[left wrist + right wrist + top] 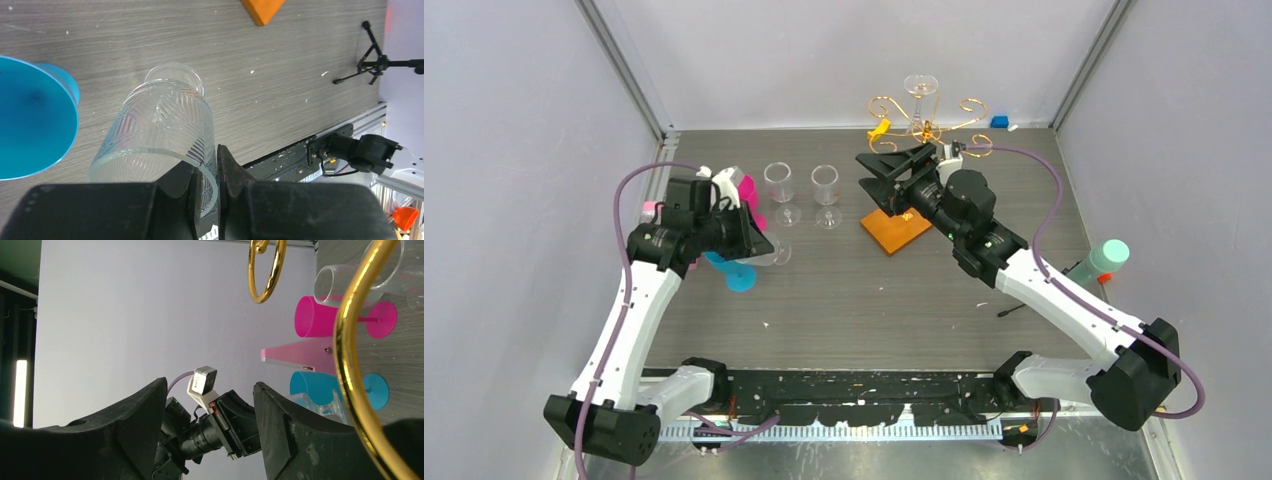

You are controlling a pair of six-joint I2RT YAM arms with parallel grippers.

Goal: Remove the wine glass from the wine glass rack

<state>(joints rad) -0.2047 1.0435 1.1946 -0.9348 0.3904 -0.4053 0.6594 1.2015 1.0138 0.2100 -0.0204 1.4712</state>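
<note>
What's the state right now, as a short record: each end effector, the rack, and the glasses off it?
left end effector: shut on the rim of a clear patterned glass, next to the blue glass
right end effector: open, empty, close to the wine glass rack
on rack: one wine glass
on table: two upright clear glasses, and a pink glass

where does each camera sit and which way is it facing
top external: above and behind the arms, looking down on the table; both arms show.
left wrist: on the left arm, looking down; left gripper pinches a clear glass rim.
right wrist: on the right arm, looking sideways past the rack; right gripper open.
shared: blue glass in all three.
</note>
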